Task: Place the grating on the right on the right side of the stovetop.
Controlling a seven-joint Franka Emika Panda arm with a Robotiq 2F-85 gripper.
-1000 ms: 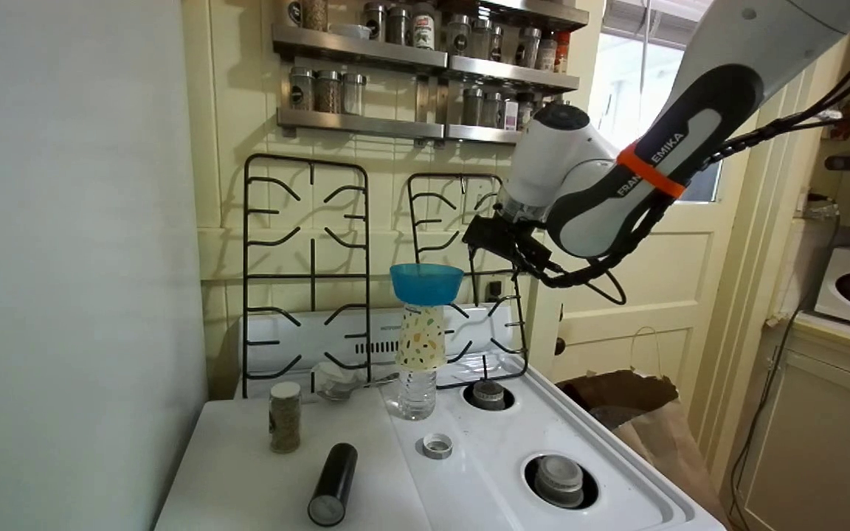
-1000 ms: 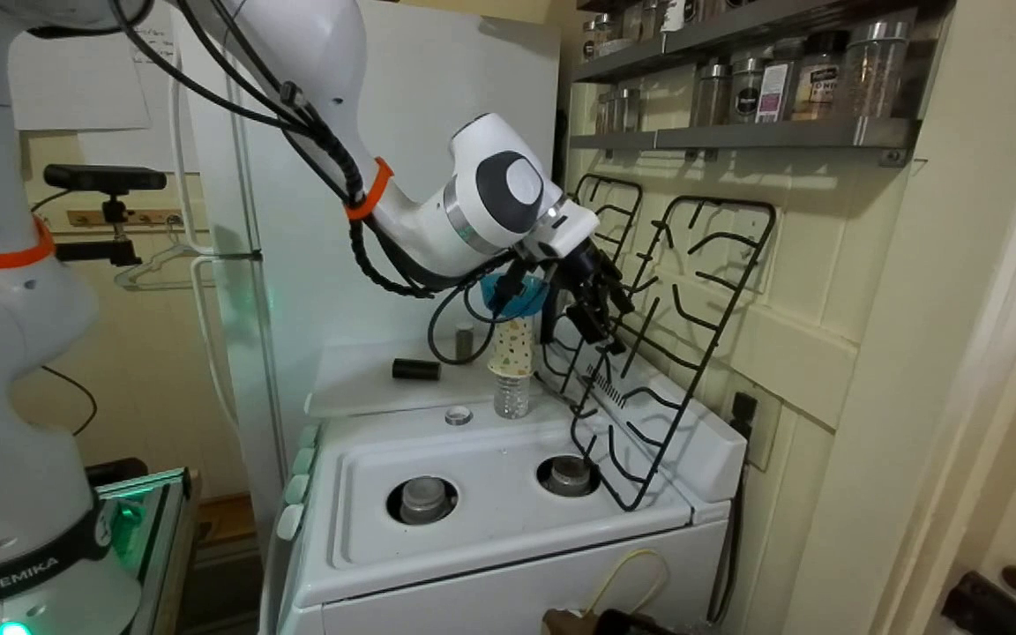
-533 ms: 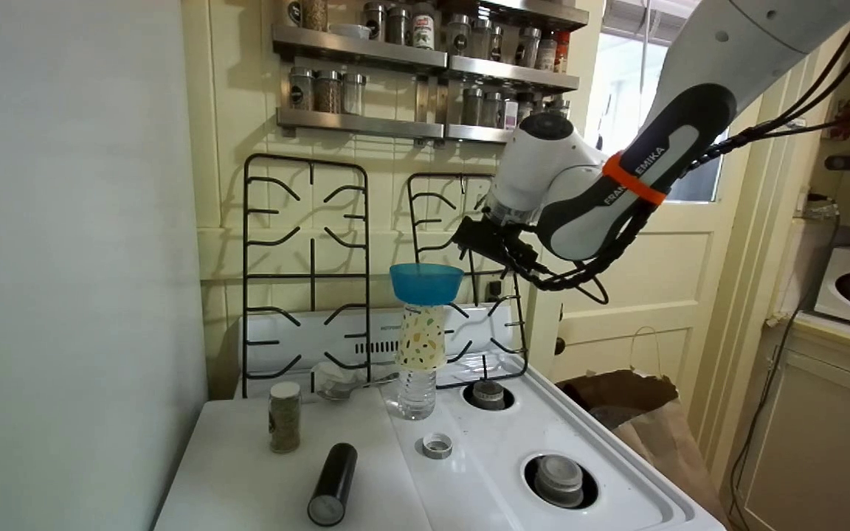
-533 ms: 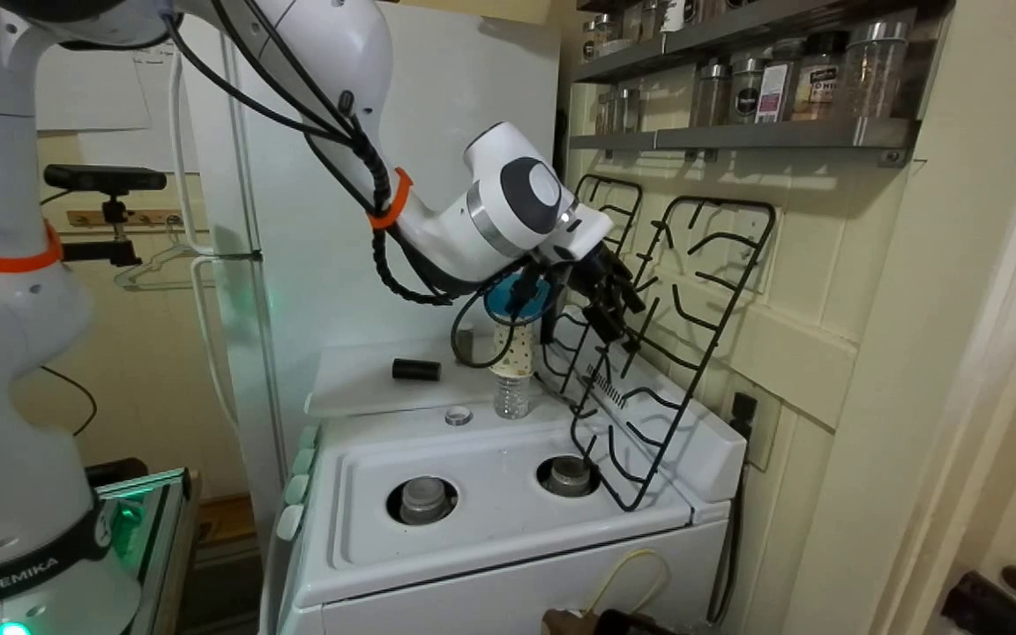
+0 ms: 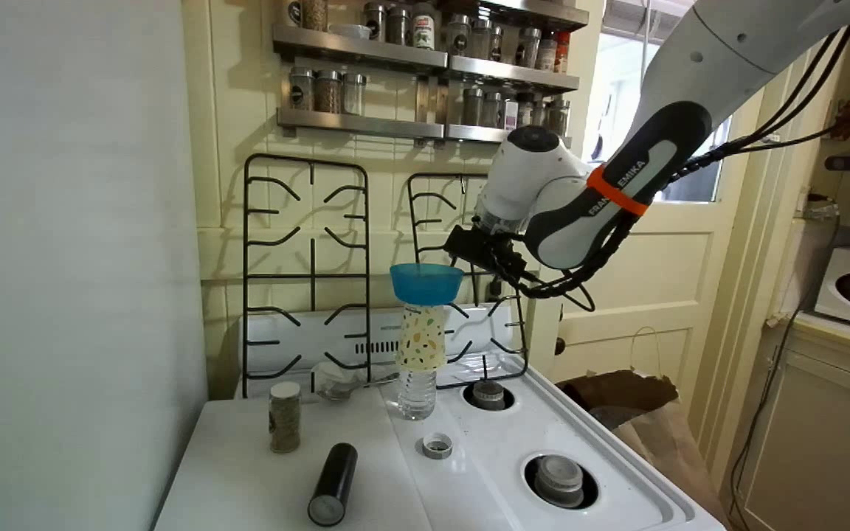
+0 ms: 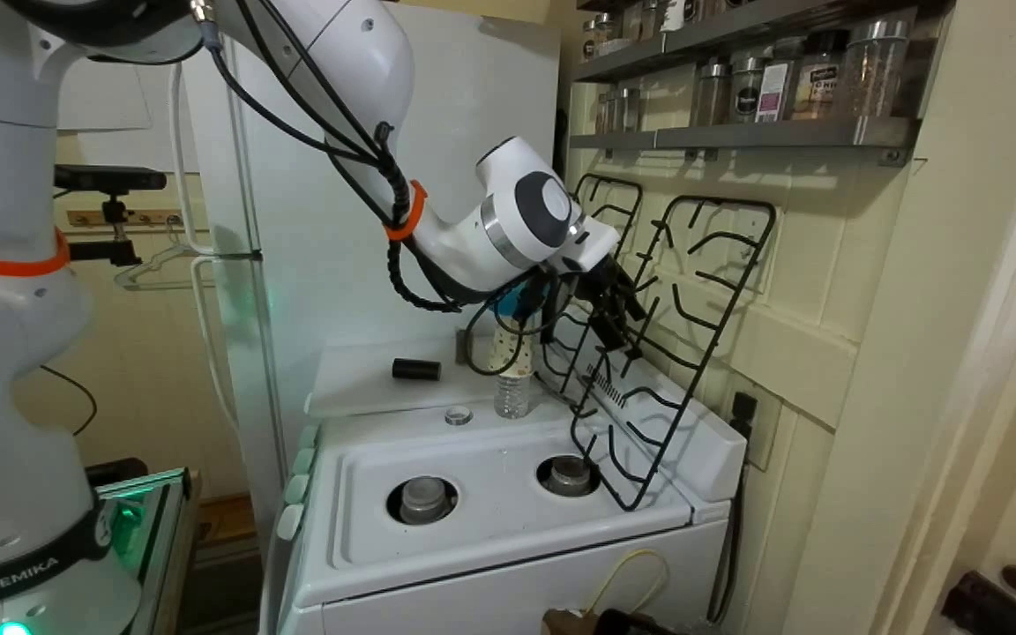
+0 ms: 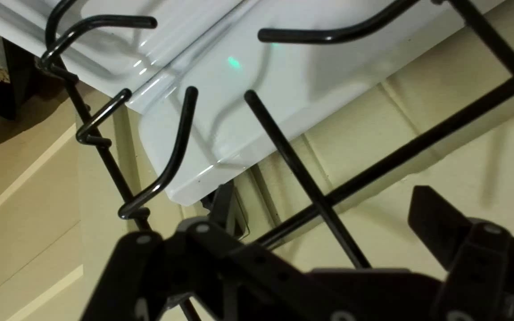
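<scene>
The right-hand grating [image 5: 474, 289] is a black bar grate leaning upright against the wall and back panel; it also shows in an exterior view [image 6: 719, 328]. Its foot rests at the back of the white stovetop [image 6: 490, 494]. My gripper [image 6: 621, 328] is in front of the grating's middle. In the wrist view my gripper [image 7: 324, 196] is open, and two crossing bars of the grating [image 7: 417, 145] lie between the fingers. Nothing is gripped; I cannot tell whether a finger touches a bar. My arm hides part of the grating in both exterior views.
A matching grate [image 5: 307, 276] leans at the left. A blue bowl [image 5: 426, 285], patterned cup [image 5: 421, 338] and clear bottle [image 5: 417, 395] stand stacked close to the grating. A spice jar [image 5: 285, 417], black cylinder [image 5: 333, 484] and white ring [image 5: 437, 445] sit leftward. Metal shelves [image 6: 781, 134] hang above.
My arm has moved steadily toward the grating's middle, leftward and slightly down in an exterior view. The gripper is closer to the grating. The grating and other objects have not moved.
</scene>
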